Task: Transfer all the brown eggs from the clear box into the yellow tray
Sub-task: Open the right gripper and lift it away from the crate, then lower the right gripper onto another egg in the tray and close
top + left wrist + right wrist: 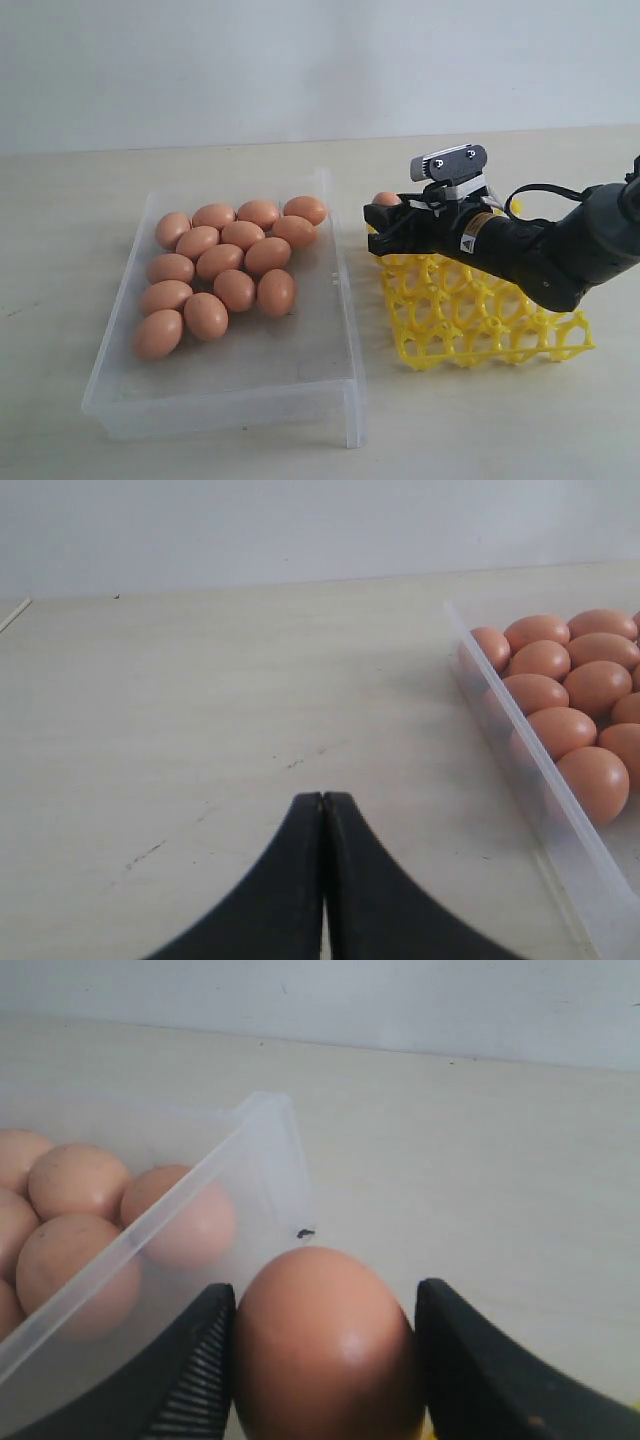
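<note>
Your right jaws pinched one brown egg (325,1345), with a pad against each side of its shell. In the exterior view that egg (386,199) was at the far corner of the yellow tray (452,318), the corner nearest the clear box (345,330). I could not tell whether it rested in a cup or hung just above one. Your right arm (540,250) reached in low across the back of the tray, hiding the cups beneath it.

Fifteen eggs (219,261) lay in the box, bunched together and touching, toward its far left end. The tray stood just beside the box on the counter (500,420), a narrow gap between them.

Your left jaws were pressed together with nothing between them. They were over bare counter (200,730), near the outside of the box wall (540,780) but apart from it.
</note>
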Controlling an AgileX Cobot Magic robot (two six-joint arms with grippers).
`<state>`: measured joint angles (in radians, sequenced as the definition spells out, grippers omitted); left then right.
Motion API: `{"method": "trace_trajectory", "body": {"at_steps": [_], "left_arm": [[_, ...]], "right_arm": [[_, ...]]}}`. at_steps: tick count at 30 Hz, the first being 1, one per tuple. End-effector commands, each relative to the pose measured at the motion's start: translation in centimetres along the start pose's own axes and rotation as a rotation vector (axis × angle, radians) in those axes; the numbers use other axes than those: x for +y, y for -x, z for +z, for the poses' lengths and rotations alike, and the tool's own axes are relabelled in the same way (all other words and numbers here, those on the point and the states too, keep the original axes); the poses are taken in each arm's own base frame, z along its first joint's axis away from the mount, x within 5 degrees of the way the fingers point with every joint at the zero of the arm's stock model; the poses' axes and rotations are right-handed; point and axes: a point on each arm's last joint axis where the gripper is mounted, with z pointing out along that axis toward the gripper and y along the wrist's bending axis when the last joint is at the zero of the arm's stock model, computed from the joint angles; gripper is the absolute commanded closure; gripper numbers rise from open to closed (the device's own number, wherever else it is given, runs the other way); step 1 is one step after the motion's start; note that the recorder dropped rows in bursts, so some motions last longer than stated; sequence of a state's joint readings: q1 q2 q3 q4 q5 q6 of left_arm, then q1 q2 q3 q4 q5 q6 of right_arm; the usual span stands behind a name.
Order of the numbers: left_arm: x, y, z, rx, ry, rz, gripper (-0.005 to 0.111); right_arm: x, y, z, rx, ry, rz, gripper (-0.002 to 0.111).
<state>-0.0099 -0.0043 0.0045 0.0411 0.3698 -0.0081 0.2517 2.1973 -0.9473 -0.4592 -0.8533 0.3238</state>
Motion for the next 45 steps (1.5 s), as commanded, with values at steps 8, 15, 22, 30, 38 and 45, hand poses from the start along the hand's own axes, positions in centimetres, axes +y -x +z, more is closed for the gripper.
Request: {"method": "trace_trajectory", "body": {"at_steps": [8, 15, 22, 30, 38, 45], "left_arm": [[0.0, 0.2, 0.0, -0.005, 0.003, 0.003, 0.107], [0.0, 0.2, 0.0, -0.005, 0.003, 0.003, 0.107], [0.0, 0.2, 0.0, -0.005, 0.003, 0.003, 0.107], [0.0, 0.2, 0.0, -0.005, 0.003, 0.003, 0.107], [0.0, 0.2, 0.0, -0.005, 0.003, 0.003, 0.107], [0.0, 0.2, 0.0, -0.005, 0.003, 0.003, 0.107]], "right_arm": [[-1.0, 2.3, -0.7, -0.053, -0.049, -0.037, 0.049], [-0.9, 2.8, -0.9, -0.056, -0.041, -0.054, 0.045], [0.6, 9.6, -4.0, -0.127, -0.036, -0.134, 0.085], [7.2, 16.6, -6.4, -0.011, 0.084, -0.319, 0.108], [11.3, 16.7, -5.8, 0.195, 0.253, 0.071, 0.108], [11.5, 17.0, -5.2, 0.134, 0.326, 0.035, 0.108]]}}
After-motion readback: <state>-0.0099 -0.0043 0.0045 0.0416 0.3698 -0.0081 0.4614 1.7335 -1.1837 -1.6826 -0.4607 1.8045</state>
